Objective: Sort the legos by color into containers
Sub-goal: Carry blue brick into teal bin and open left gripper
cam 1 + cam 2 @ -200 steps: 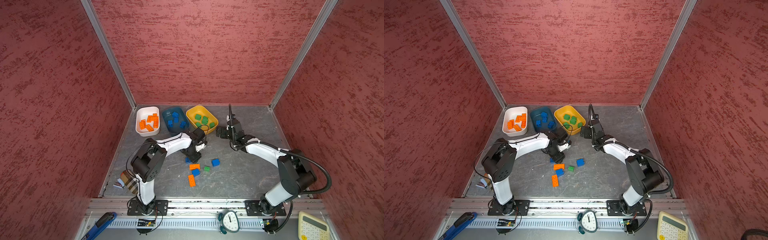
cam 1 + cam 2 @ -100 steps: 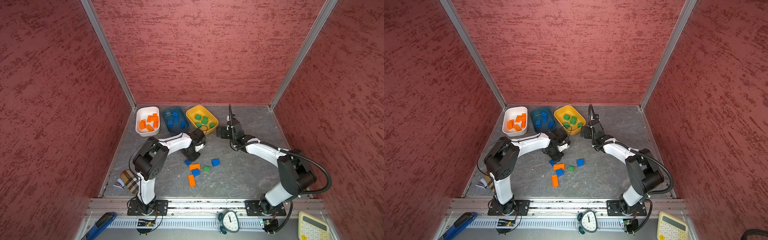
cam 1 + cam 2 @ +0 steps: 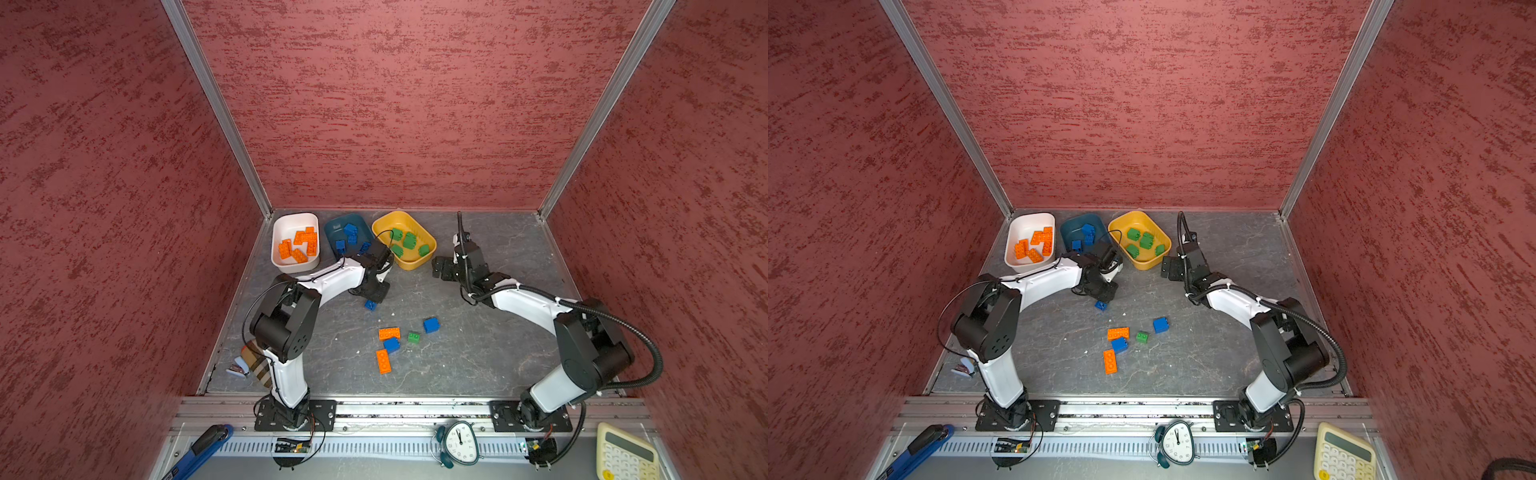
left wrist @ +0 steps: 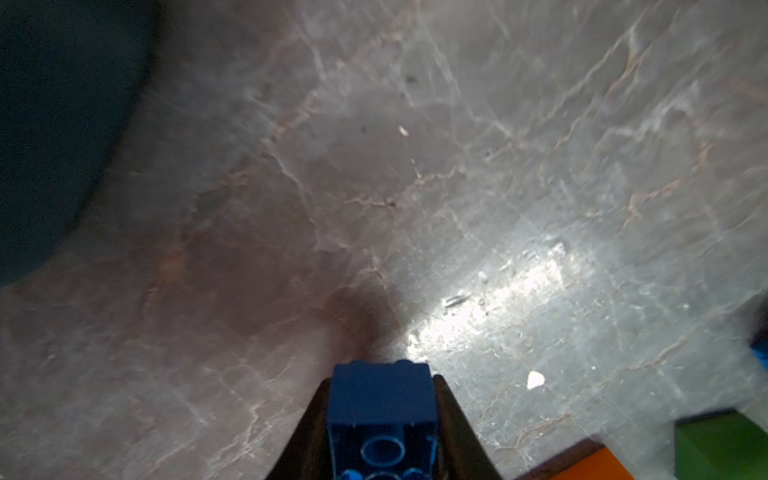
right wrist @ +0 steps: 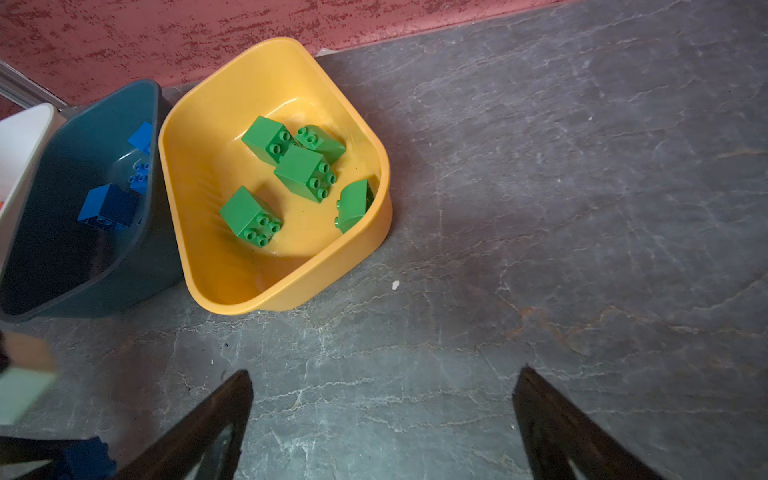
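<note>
The left gripper (image 4: 382, 380) is pinching a small blue brick (image 4: 382, 399) between its fingers, low over the grey table (image 3: 478, 353) just in front of the teal tub (image 3: 330, 228), while the right gripper (image 5: 385, 372) hangs with its jaws spread wide beside the yellow tub (image 5: 232, 305) of green bricks (image 5: 305, 172). The white tub (image 3: 286, 224) holds orange bricks (image 3: 300, 243), and five loose legos (image 3: 389, 333) lie mid-table, well apart from the tubs

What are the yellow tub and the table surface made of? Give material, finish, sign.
Yellow tub: likely moulded plastic, smooth, slightly glossy; rounded seamless walls, soft highlights. Table surface: grey stone-look, possibly slate or laminate; pale veins, dull sheen.
</note>
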Robot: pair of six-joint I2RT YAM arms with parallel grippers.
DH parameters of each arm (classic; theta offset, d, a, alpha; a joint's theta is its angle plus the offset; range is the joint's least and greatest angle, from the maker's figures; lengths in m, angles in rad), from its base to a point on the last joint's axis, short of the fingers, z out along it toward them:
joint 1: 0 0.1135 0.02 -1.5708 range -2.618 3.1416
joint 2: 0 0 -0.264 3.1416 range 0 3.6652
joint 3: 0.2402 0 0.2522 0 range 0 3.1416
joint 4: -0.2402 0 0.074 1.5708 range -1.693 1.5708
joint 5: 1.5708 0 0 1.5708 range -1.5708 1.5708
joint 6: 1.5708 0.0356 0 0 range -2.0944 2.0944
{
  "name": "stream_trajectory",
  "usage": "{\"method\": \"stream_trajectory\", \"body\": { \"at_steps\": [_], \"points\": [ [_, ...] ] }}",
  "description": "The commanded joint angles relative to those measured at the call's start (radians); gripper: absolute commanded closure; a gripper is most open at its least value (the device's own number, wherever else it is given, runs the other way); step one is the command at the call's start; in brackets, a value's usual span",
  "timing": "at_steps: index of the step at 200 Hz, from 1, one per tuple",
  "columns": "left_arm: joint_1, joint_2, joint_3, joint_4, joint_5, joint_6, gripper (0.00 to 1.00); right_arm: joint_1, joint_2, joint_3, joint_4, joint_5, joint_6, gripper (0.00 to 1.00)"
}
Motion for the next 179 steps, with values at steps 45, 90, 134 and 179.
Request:
{"method": "stream_trajectory", "body": {
  "at_steps": [45,90,134,179],
  "points": [
    [0.133,-0.093,0.013,0.172,0.059,-0.172,0.89,0.005,-0.050,-0.038,0.043,-0.017,0.016,0.01],
    [0.179,-0.060,0.125,0.227,-0.003,-0.240,0.89,0.005,-0.054,-0.049,0.020,-0.035,0.021,0.01],
    [0.239,0.015,0.239,0.286,-0.068,-0.331,0.89,0.005,-0.067,-0.063,0.005,-0.043,0.027,0.01],
    [0.339,0.153,0.390,0.260,-0.023,-0.447,0.89,0.007,-0.071,-0.068,-0.047,-0.058,0.024,0.01]
  ]
}}
